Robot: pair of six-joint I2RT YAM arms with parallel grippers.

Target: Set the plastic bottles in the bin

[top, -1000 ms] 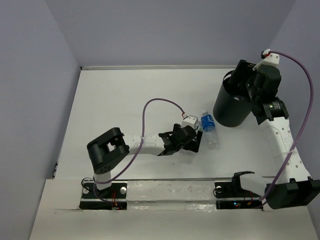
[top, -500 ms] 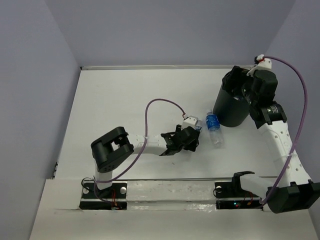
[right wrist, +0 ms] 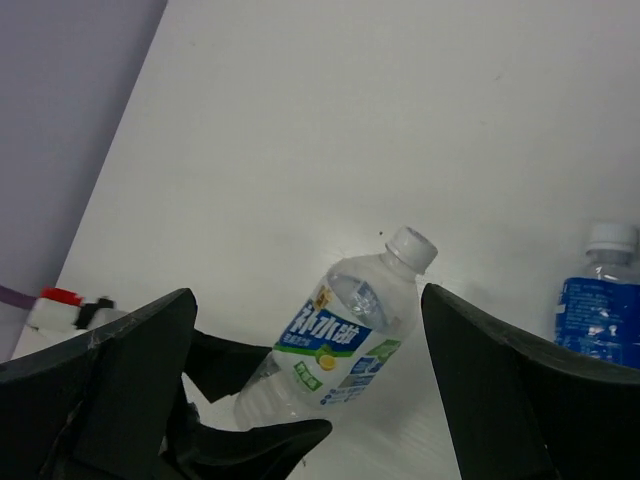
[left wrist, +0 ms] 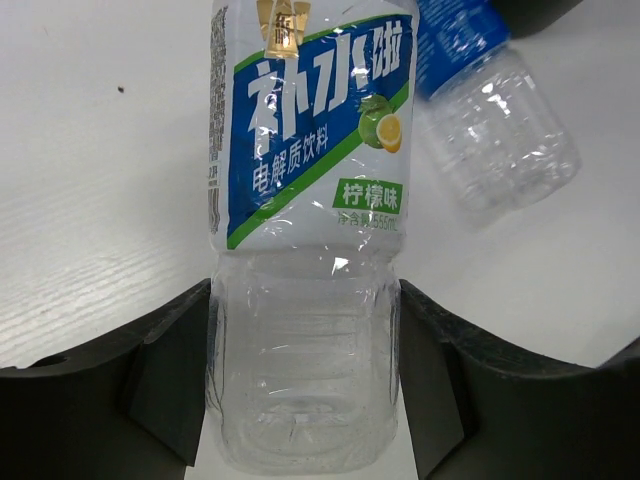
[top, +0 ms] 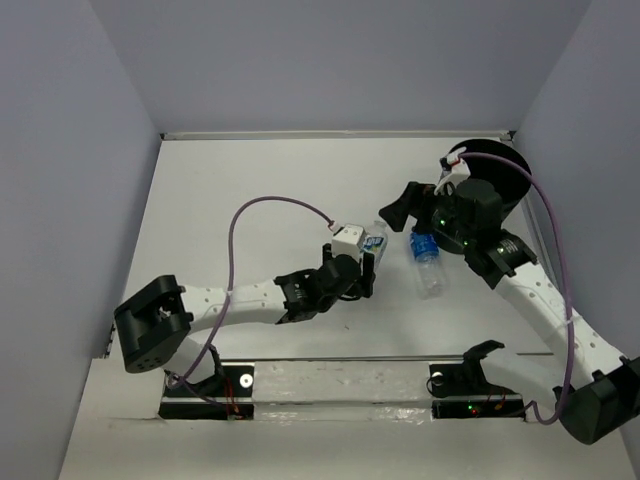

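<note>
Two bottles outside the bin, one gripped.
We saw the left gripper [left wrist: 305, 390] clenched on the clear lower body of a white-capped bottle [left wrist: 305, 150] near the middle of the table [top: 250, 190]. A second bottle [top: 427, 265] lay loose just beside it. The right gripper [top: 412, 216] hung released and empty above them, with the bin [top: 505, 170] behind it at the far right. We could not see inside the bin. We judged at least two drops were left, and the held bottle was not yet near the bin.
</note>
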